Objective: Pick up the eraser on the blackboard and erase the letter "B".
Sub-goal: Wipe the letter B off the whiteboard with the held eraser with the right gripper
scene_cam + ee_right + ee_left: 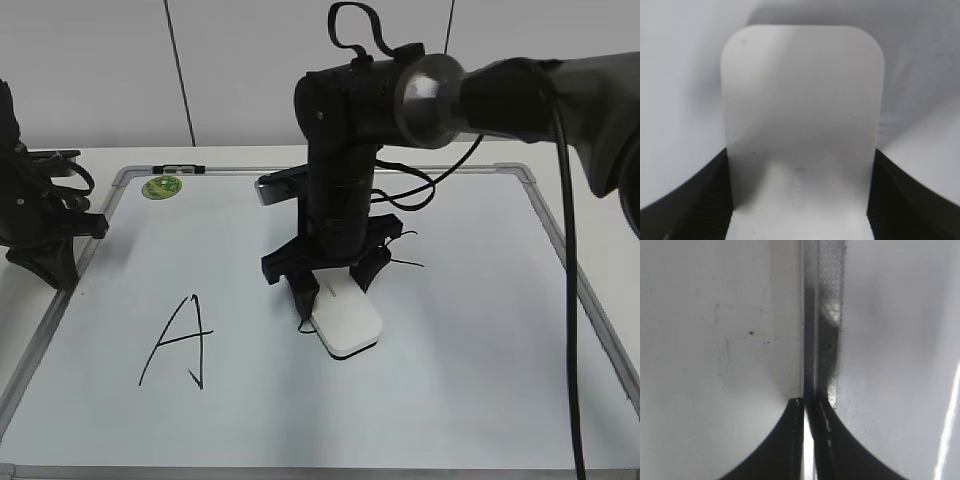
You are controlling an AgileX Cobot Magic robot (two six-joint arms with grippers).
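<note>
The white eraser (347,322) lies flat on the blackboard (450,350) near its middle. My right gripper (336,285) points down on it, with a finger on each long side, shut on the eraser. In the right wrist view the eraser (800,100) fills the space between the fingers (800,200). The letter "B" does not show as a whole; only short black strokes (405,262) stick out beside the gripper. My left gripper (58,272) is shut and empty over the board's left frame (827,315), which runs past its tips (809,402).
A black letter "A" (180,340) is drawn at the board's front left. A round green magnet (162,186) sits at the back left corner, with a marker (180,168) on the frame beside it. The right arm's cables (410,190) hang over the board.
</note>
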